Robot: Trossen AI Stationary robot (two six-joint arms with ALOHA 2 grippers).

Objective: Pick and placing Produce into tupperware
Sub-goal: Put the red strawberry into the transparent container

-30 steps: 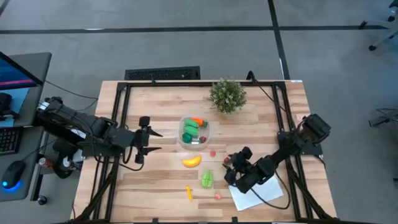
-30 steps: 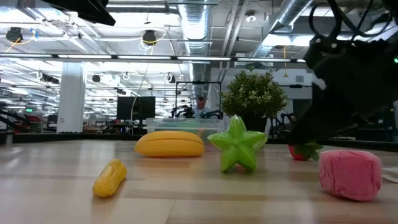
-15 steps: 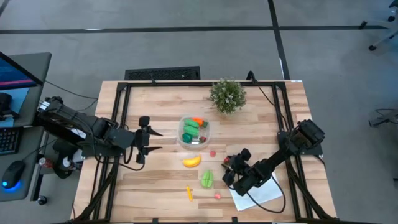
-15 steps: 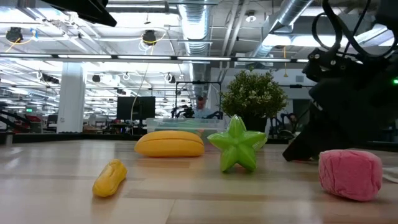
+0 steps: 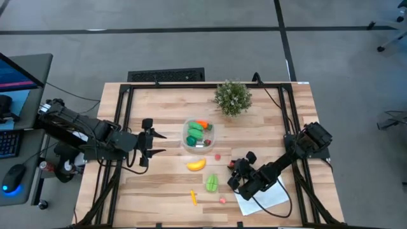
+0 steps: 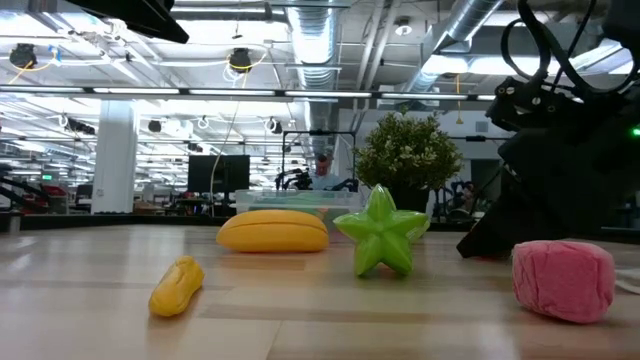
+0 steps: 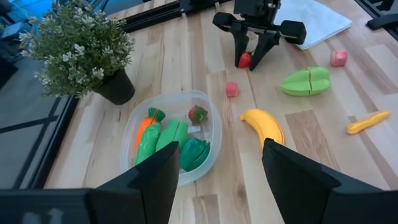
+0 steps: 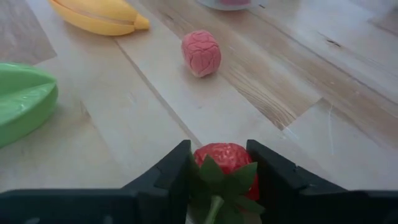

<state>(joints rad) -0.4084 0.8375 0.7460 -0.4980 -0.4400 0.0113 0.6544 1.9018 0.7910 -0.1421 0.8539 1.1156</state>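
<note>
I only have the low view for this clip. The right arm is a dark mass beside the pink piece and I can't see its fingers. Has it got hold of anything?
Observer: Yes. In the right wrist view the right gripper is closed on a strawberry, one finger on each side.
Operator: Is the strawberry off the table?
Observer: Cannot tell; the left wrist view shows it low between the fingers, at the wood.
Operator: What's already in the tupperware?
Observer: The tupperware holds a carrot, green pieces and another strawberry.
Operator: Where's the left arm?
Observer: The left gripper hangs open left of the tupperware, holding nothing.
</note>
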